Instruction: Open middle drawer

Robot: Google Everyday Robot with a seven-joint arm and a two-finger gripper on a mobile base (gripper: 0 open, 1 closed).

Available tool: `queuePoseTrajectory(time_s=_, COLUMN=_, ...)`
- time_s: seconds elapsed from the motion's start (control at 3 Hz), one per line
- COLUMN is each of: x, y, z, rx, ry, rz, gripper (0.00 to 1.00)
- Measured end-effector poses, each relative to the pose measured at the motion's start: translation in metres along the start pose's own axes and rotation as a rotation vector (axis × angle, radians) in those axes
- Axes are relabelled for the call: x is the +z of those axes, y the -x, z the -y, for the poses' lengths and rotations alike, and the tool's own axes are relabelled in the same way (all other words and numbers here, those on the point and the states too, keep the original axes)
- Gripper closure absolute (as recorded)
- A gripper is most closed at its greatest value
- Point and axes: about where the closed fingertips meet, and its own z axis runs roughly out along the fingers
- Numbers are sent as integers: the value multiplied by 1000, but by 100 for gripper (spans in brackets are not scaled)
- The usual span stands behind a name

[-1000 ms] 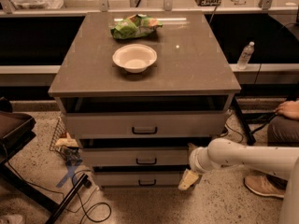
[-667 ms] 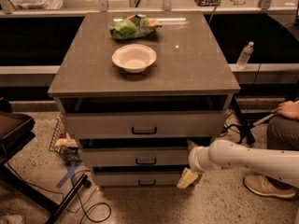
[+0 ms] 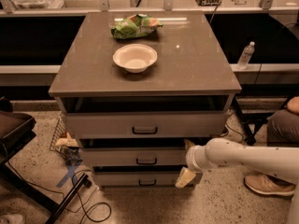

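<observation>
The grey cabinet (image 3: 196,69) has its top drawer (image 3: 103,124) pulled partly out. Beneath it, the middle drawer (image 3: 112,157) sits slightly forward. The white arm (image 3: 247,157) reaches in from the right. The gripper (image 3: 187,160) is at that drawer's right end, jaws apparently apart, one finger above the front and one below. An empty white bowl (image 3: 135,57) and a green bag (image 3: 135,26) rest on top. A water bottle (image 3: 245,55) stands on the ledge to the right, above the speckled floor (image 3: 215,204).

from my feed, the gripper (image 3: 186,161) sits at the right end of the middle drawer (image 3: 112,157), and its white arm (image 3: 252,157) comes in from the right. all three drawer fronts stand a little out from the cabinet (image 3: 196,73). a white bowl (image 3: 135,57) and a green snack bag (image 3: 135,26) rest on top. a water bottle (image 3: 245,55) stands on the ledge to the right.
</observation>
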Motion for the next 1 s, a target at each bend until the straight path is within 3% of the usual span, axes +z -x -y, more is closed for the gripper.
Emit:
queuePoseTrajectory(time_s=0.33, x=15, y=10, z=8, rx=-54, ry=21, rz=-48, gripper=0)
queuePoseTrajectory(time_s=0.67, x=15, y=8, z=7, rx=-50, ry=22, rz=-47, gripper=0)
queuePoseTrajectory(time_s=1.0, x=28, y=2, z=-3, rx=-44, ry=59, rz=-49, gripper=18)
